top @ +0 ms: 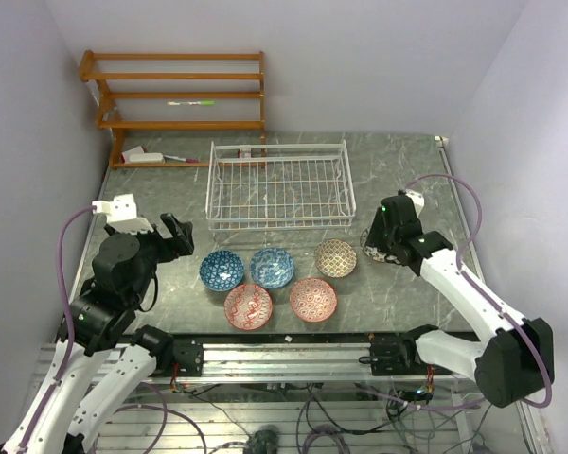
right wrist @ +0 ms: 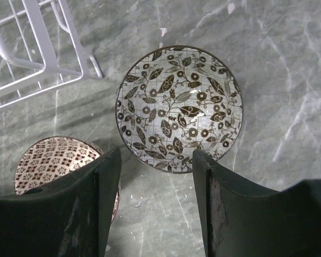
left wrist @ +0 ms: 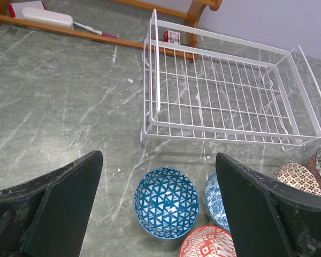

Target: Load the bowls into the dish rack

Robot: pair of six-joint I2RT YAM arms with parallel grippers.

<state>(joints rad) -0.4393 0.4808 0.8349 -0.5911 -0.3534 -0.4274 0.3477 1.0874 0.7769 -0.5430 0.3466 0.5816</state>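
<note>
Right hand (right wrist: 156, 179) released, jaws spread, directly above black-and-white bowl (right wrist: 179, 107), way nearer than left hand (left wrist: 158, 158) (also released); dish rack (right wrist: 40, 67) just beside bowl, leftward.

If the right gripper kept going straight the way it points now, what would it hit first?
Most likely the black-and-white bowl, near its closer rim: the right gripper points down at it, open, fingers framing that rim. The tan bowl lies off to the side. How far above it hangs is unclear.

You have pale lilac walls (top: 360, 57) around a grey marbled table (top: 398, 170), with an orange wooden shelf (top: 180, 95) at its far-left corner.
</note>
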